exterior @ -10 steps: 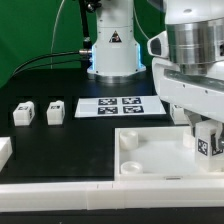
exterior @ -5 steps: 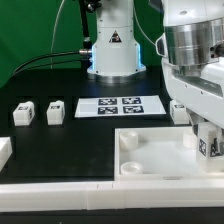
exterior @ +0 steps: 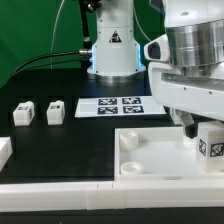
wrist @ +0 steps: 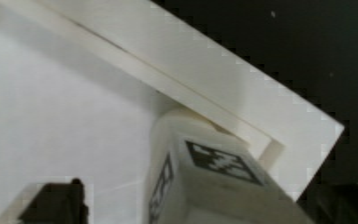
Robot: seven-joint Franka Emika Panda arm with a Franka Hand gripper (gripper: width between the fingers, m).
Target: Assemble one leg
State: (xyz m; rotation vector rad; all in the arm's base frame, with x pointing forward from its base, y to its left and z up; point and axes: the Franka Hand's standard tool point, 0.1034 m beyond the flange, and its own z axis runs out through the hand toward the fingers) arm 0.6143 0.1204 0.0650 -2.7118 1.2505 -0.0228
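Note:
My gripper (exterior: pixel 207 142) is open around a leg (exterior: pixel 209 139), a small white block with a black-and-white tag. The leg stands upright in the corner of the large white tray (exterior: pixel 140 150) at the exterior view's right. In the wrist view the leg (wrist: pixel 211 180) is between the dark fingers (wrist: pixel 55 202), with the tray's wall (wrist: pixel 176 85) behind it. Two more legs (exterior: pixel 22 113) (exterior: pixel 55 111) stand on the black table at the exterior view's left.
The marker board (exterior: pixel 122 105) lies behind the tray. A white part (exterior: pixel 4 150) sits at the exterior view's left edge. A long white rail (exterior: pixel 60 192) runs along the front. The robot's base (exterior: pixel 112 50) stands at the back.
The gripper has opened, has turned slightly and now hides a small white piece that showed beside the marker board. The leg stays in the same tray corner.

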